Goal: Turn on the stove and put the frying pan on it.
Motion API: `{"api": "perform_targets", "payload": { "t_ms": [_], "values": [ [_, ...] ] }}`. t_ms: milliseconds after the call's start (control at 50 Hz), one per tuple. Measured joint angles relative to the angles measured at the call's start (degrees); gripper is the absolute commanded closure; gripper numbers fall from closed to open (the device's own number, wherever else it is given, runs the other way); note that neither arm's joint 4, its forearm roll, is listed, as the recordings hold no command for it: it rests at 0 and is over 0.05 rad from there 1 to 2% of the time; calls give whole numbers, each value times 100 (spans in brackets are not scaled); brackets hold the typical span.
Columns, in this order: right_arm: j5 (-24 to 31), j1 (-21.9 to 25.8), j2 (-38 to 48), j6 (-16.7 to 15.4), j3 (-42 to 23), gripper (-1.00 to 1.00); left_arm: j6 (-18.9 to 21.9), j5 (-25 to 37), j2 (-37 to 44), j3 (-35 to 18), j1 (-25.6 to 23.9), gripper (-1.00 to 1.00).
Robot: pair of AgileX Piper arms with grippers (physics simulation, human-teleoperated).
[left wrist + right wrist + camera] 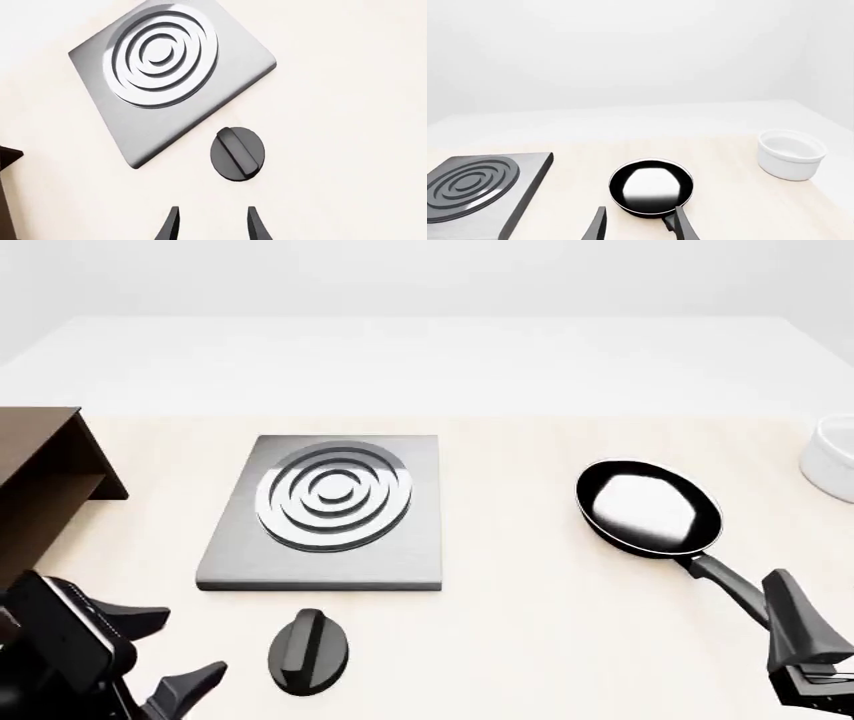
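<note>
The stove (pixel 327 510) is a grey square plate with silver rings, left of the table's middle; it also shows in the left wrist view (pixel 173 75) and the right wrist view (pixel 480 187). Its black oval knob (pixel 310 652) lies apart, just in front of the plate. My left gripper (pixel 167 655) is open and empty, left of the knob; in the left wrist view the knob (pixel 237 153) lies just ahead of the gripper (pixel 213 222). The frying pan (pixel 650 508) sits at the right, handle pointing toward my open right gripper (pixel 807 660). In the right wrist view the pan (pixel 652 187) lies ahead of that gripper (pixel 639 227).
A brown wooden shelf (pixel 40 470) stands at the left edge, beside the stove. A white bowl (pixel 834 455) sits at the far right, behind the pan; it also shows in the right wrist view (pixel 790 154).
</note>
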Motion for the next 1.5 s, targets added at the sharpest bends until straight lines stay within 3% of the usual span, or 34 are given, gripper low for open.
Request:
{"api": "perform_targets", "payload": {
  "t_ms": [540,1500],
  "values": [
    [11,-7,0,-16,-2,-100,-624,-1101,893,307,-532,-100],
    [31,-19,1,-28,0,-100,-944,-3178,2658,944,-1053,-100]
  ]
}}
